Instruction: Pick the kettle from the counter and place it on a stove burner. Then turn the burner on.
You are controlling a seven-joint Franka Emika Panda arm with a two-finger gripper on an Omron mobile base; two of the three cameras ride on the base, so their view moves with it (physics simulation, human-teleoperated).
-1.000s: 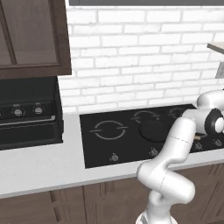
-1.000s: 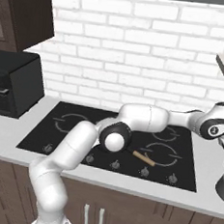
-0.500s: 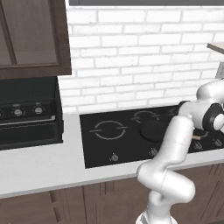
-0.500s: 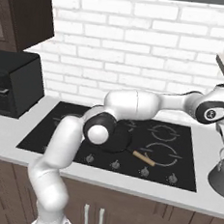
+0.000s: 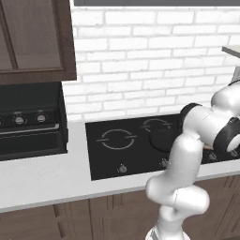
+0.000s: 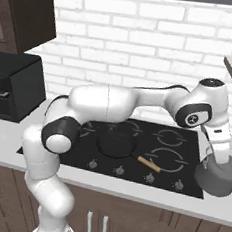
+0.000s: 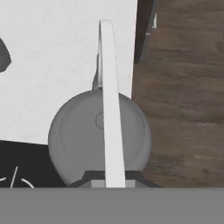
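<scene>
Right now the kettle (image 6: 215,177) hangs past the counter (image 7: 57,57) edge.

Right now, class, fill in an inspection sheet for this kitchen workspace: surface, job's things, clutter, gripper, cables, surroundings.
Surface: pale counter with black cooktop set in.
Job's things: kettle at the counter's right end, beside the cooktop; stove burner bare.
Clutter: dark pan with wooden handle on the cooktop.
Gripper: gripper shut on the kettle's handle.
Cables: nothing seen.
Surroundings: white brick wall, dark cabinet, black oven.
</scene>
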